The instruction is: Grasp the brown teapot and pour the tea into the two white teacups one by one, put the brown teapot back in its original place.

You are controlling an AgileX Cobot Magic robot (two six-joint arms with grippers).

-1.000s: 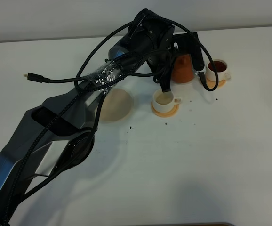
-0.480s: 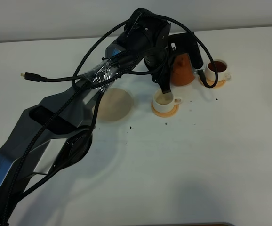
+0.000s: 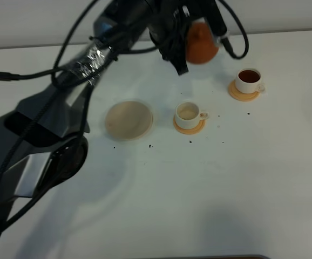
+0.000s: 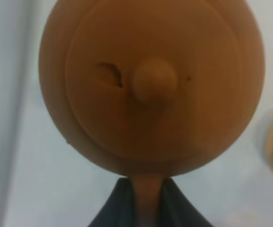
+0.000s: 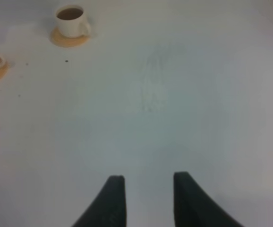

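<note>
The left gripper (image 4: 146,201) is clamped on the handle of the brown teapot (image 3: 202,46). The right gripper (image 5: 148,196) has its jaws apart.

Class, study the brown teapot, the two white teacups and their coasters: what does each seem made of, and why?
Brown teapot: likely unglazed clay; matte orange-brown, a crack-like mark beside the lid knob. White teacups: probably glazed ceramic; smooth, white. Cup coasters: unclear, perhaps cork or wood; matte tan.

My left arm (image 3: 42,116) wears grey-and-black casing — black cables (image 3: 26,77) bound with shiny tape (image 3: 88,56); my right fingers (image 5: 113,201) are dark, tapered.
</note>
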